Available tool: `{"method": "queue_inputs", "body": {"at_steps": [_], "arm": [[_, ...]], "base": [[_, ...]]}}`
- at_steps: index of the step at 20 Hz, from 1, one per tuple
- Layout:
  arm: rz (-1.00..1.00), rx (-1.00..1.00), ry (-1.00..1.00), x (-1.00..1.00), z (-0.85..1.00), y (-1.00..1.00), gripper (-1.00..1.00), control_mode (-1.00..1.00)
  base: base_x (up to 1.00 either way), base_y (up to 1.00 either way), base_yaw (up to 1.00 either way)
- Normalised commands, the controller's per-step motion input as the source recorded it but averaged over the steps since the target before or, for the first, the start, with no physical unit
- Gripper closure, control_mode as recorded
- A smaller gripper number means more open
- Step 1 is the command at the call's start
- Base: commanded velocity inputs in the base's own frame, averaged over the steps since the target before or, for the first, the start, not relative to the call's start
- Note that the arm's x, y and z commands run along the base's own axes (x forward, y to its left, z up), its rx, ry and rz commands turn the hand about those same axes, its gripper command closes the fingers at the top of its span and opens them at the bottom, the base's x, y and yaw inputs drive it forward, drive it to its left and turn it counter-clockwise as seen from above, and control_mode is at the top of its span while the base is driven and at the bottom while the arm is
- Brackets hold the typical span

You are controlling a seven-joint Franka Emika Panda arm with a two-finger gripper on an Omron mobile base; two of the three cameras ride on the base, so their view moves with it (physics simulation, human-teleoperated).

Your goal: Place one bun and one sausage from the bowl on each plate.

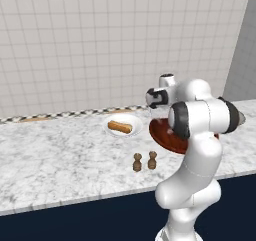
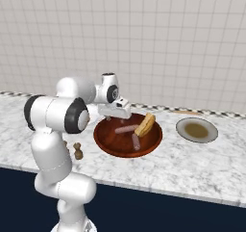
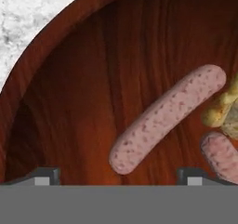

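Observation:
The reddish-brown bowl (image 2: 106,142) (image 1: 161,135) holds two pink sausages and a bun (image 2: 145,125). My gripper (image 2: 116,112) hangs open just above the bowl's back left part. In the hand view its fingertips (image 3: 44,174) stand wide apart, and my gripper (image 3: 118,176) has one sausage (image 3: 167,118) lying diagonally just ahead of it, untouched. The other sausage (image 3: 222,155) and the bun (image 3: 222,110) lie at the right edge. Left of the bowl, one white plate (image 1: 107,128) carries a bun (image 1: 120,127). A second plate (image 2: 181,129), right of the bowl, has brownish-yellow sauce on it.
Two small brown shakers (image 1: 144,161) stand near the counter's front edge, left of the bowl. The marble counter (image 1: 55,155) runs along a tiled wall. My arm's elbow (image 1: 200,117) covers the bowl's right side in the left base view.

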Motion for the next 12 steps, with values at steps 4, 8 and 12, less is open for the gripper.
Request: {"method": "queue_inputs", "body": {"at_steps": [4,8,12], "arm": [[-0.35,0.00,0.00,0.22,-0.44,-0.45,-1.00,-1.00],[-0.30,0.00,0.00,0.00,-0.22,-0.27,-1.00,-1.00],[-0.26,0.00,-0.01,0.00,-0.25,-0.09,-1.00,-1.00]], "base": [[0.00,0.00,0.00],[0.00,0.00,0.00],[0.00,0.00,0.00]]}}
